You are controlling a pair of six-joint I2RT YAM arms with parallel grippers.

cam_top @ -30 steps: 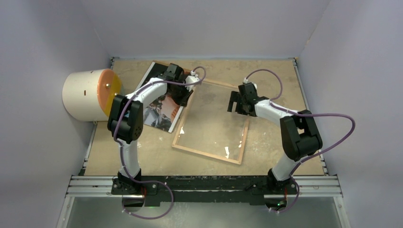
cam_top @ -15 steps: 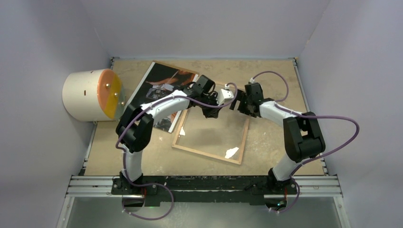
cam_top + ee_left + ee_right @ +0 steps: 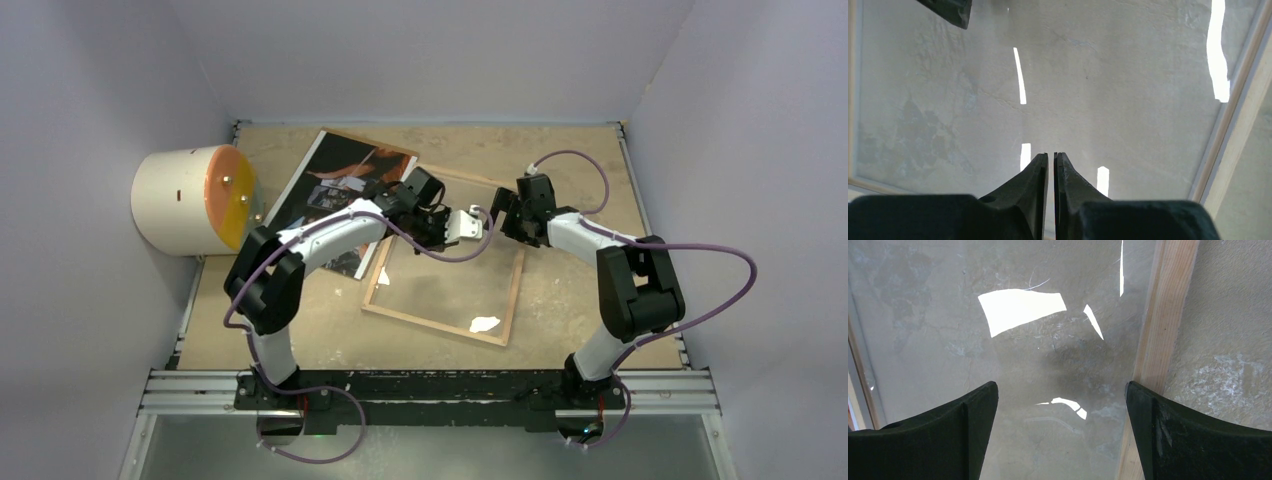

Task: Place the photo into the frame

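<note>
One photo [image 3: 340,175] is laid face up at the far left of the table [image 3: 580,160], partly covered by the left arm. Beside it the frame [image 3: 430,324] is laid flat. Over its glass the left gripper [image 3: 1051,159] is seen pressed together, empty. The right gripper [image 3: 1062,390] is spread wide by the right rail.

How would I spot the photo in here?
Find the white drum with the orange face at the left. Right of it the photo lies flat on the table. It alone is dark and reddish; the frame beside it is clear glass, wood-rimmed.
</note>
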